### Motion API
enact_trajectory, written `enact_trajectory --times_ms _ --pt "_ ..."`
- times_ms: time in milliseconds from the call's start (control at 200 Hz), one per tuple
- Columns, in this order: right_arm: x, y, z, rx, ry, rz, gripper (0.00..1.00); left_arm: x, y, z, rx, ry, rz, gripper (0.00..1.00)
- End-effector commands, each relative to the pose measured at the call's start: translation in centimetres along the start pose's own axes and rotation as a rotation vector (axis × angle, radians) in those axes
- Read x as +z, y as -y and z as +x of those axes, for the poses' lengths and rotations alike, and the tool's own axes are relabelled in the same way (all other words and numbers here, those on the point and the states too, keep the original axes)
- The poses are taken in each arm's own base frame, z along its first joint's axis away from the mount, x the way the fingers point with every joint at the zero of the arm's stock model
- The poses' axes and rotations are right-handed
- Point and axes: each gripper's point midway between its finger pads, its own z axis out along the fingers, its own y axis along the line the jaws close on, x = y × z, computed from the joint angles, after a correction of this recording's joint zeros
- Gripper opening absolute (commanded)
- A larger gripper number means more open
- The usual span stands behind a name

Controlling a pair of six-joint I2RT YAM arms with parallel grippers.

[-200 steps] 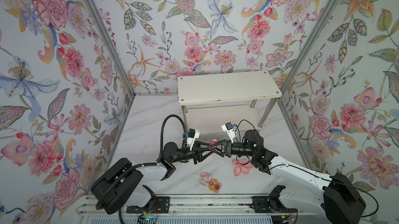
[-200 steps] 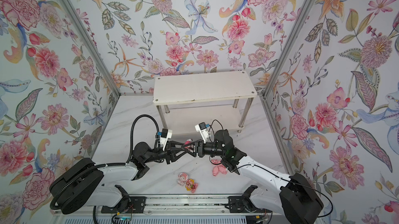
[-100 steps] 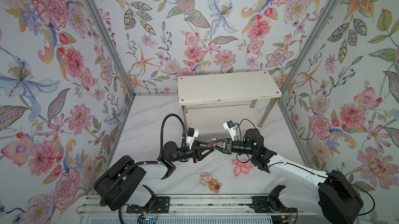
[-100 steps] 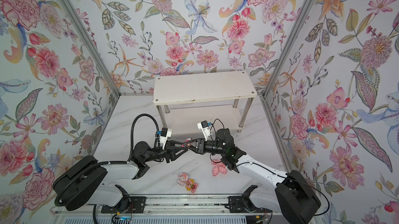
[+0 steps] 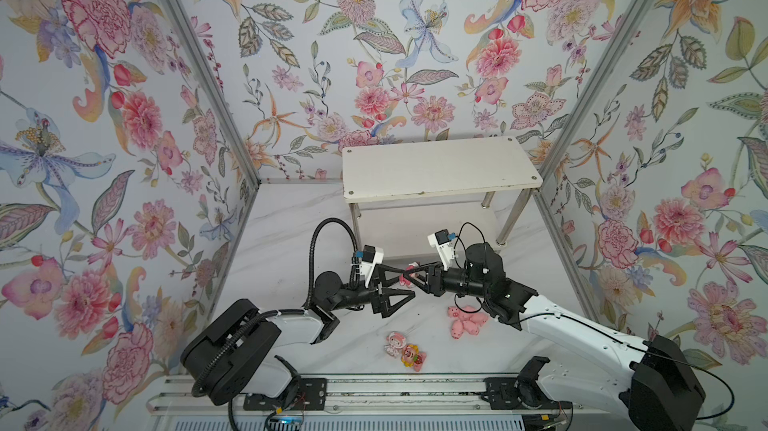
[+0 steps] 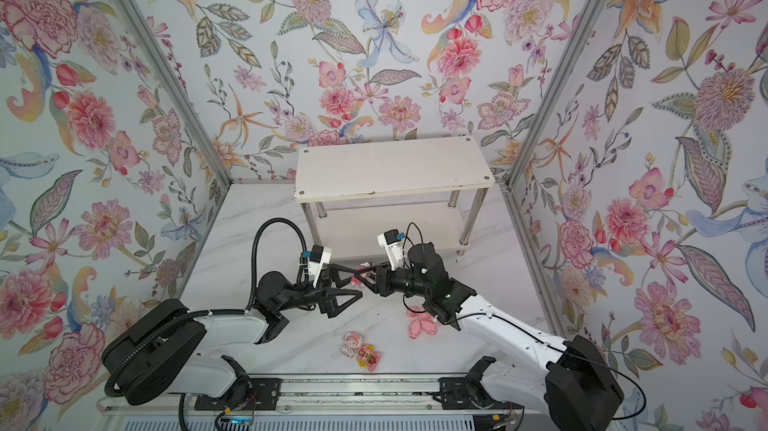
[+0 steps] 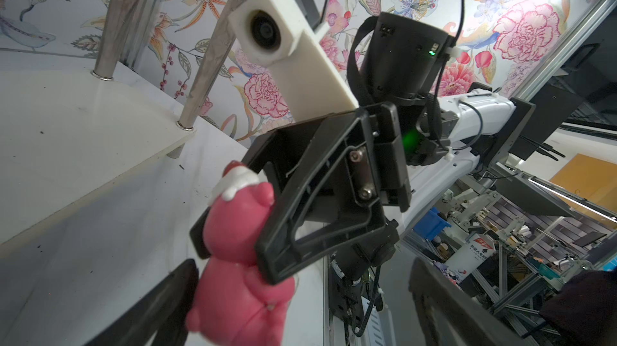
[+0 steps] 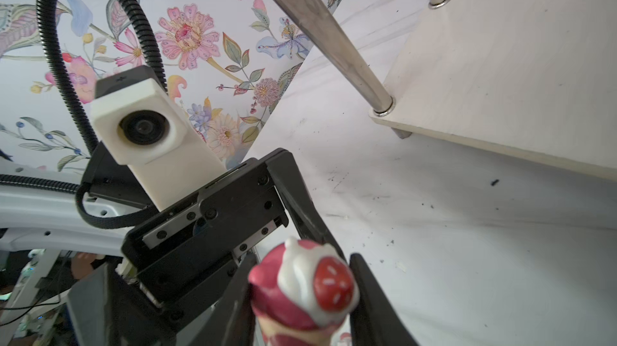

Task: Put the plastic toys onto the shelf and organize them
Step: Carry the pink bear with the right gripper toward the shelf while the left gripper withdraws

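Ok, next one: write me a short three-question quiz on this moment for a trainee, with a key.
1. True or false: the fingers of the left gripper are spread apart, gripping nothing.
2. What does the right gripper hold between its fingers?
A) a pale pink plastic pig
B) the dark pink plastic bear figurine
C) the yellow sunflower-faced figurine
3. Fill in: the number of toys standing on the top board of the white two-tier shelf with chrome legs is ____.

Key: 1 true; 2 B; 3 zero.
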Motion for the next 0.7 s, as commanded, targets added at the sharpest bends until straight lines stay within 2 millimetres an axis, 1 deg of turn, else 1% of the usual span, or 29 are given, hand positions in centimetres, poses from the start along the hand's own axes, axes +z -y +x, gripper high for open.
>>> enact_trajectory --times_ms 0,110,170,215,220,240,320,440,540,696 --pt "-1.8 4.5 -1.3 -0.176 0.032 0.297 0.09 -0.3 -0.9 -1.7 0.086 0.044 -0.092 0.99" --pt "-4.0 8.9 -2.9 -0.316 0.081 0.554 0.09 -1.3 -3.4 -1.4 0.151 -0.003 -0.276 0.99" --pt "-5.2 11.3 -3.6 -0.375 0.091 0.681 0.09 -2.4 -4.7 -1.8 0.195 -0.009 -0.395 0.99" --pt "-5.7 12.4 -4.0 -0.404 0.097 0.728 0.09 -3.3 -5.6 -2.0 0.219 -0.008 -0.478 0.99" --pt "-6.0 12.9 -4.2 -0.401 0.1 0.742 0.09 -3.4 -5.7 -2.1 0.223 -0.008 -0.488 0.99" --pt "-6.4 13.7 -4.6 -0.403 0.106 0.766 0.09 -3.9 -6.0 -2.2 0.234 -0.007 -0.523 0.99" --pt "-7.4 15.7 -5.6 -0.412 0.133 0.813 0.1 -5.6 -7.4 -2.6 0.259 -0.001 -0.654 0.96" --pt "-8.6 18.8 -7.0 -0.381 0.179 0.834 0.12 -7.6 -9.2 -2.2 0.267 -0.016 -0.8 0.93" --pt "-9.5 21.6 -7.7 -0.343 0.193 0.865 0.12 -8.3 -10.2 -1.7 0.264 -0.038 -0.859 0.93" --pt "-9.2 24.9 -8.0 -0.32 0.153 0.892 0.12 -8.6 -11.4 -1.6 0.264 -0.056 -0.913 0.93"
